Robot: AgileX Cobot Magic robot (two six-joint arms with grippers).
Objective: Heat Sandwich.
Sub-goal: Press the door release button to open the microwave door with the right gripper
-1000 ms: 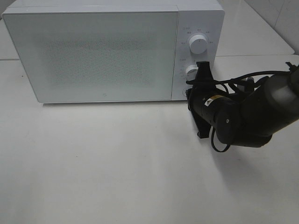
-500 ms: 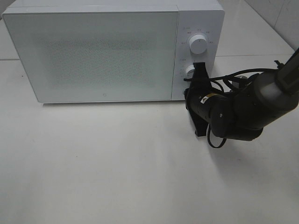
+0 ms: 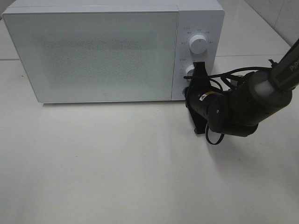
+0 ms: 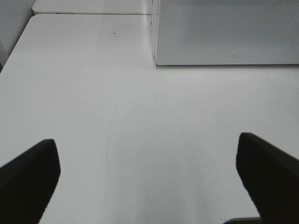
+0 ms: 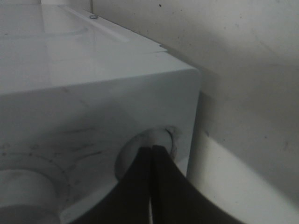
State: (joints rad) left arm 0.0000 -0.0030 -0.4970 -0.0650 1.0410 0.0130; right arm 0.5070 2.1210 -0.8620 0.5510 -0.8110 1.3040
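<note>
White microwave point(image 3: 107, 51) and sandwich: sandwich not visible in any view and nowhere on the table point(image 3: 117, 163); judged to be behind the shut door, though impossible to confirm through the frosted, speckled panel.
Door point(image 3: 93, 53): closed flush with the cabinet; no way in or out for food until released.
Round button point(image 5: 128, 157): recessed at the bottom of the control panel, near the front corner, below both knobs; judged to be the door release.
Right gripper point(image 5: 152, 153): clenched on nothing, closed to one blunt point; set into the button's recess, seemingly touching; shaped for poking, not grasping.
Right arm point(image 3: 243, 107): reaching in low from the right, wrist turned side-on to square the fingers to the panel.
Lower knob point(image 3: 189, 70): half hidden behind the gripper body; apparently untouched.
Upper knob point(image 3: 198, 45): clear of the arm.
Left gripper point(image 4: 149, 182): released, spread wide, holding nothing; hovering over bare table near the microwave's left front corner, probably parked clear of the door and ready to carry.
Step in hand: by judgement, pressing to open the door; for loading or retrieval, impossible to tell.
Risk: slipping off the recess toward the knob beside it.
</note>
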